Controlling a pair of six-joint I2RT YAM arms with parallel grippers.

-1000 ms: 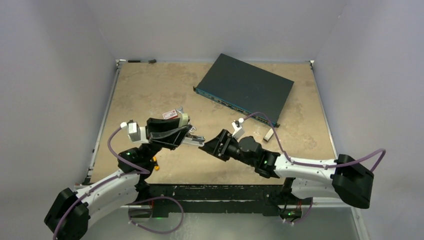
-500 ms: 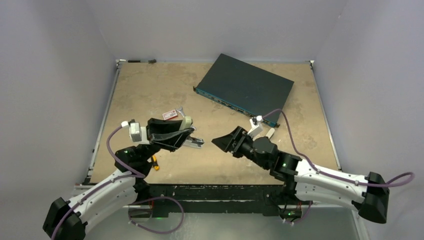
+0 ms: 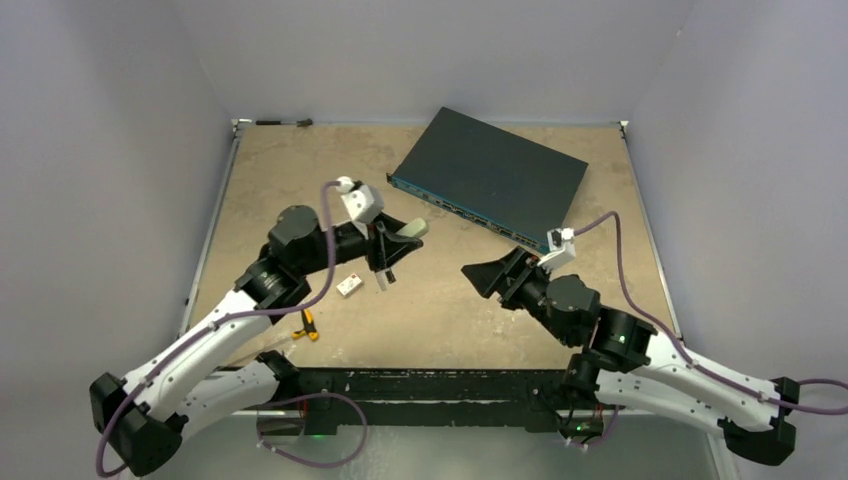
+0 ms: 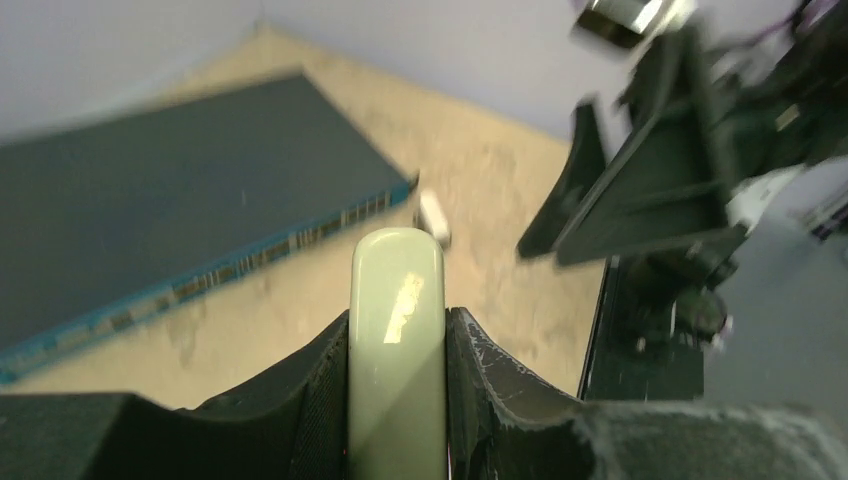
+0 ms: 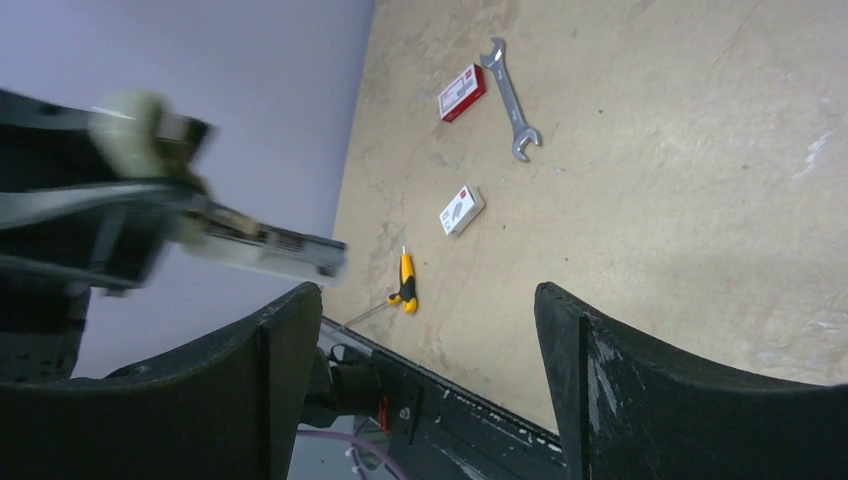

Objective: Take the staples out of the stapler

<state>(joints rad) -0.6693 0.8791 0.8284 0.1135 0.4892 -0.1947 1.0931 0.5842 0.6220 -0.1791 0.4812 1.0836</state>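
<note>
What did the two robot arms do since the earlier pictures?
The left gripper, still clamped on the stapler, carried it toward the middle of the table. The right gripper, open and empty, backed away from it to the right. The dark flat box and the yellow screwdriver stayed put.

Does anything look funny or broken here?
Yes, the stapler is gaping open. The left gripper holds its pale green top up in the air, and the metal channel sticks out away from it instead of lying shut. It looks opened, not broken. The dark flat box also lies crooked on the table.
</note>
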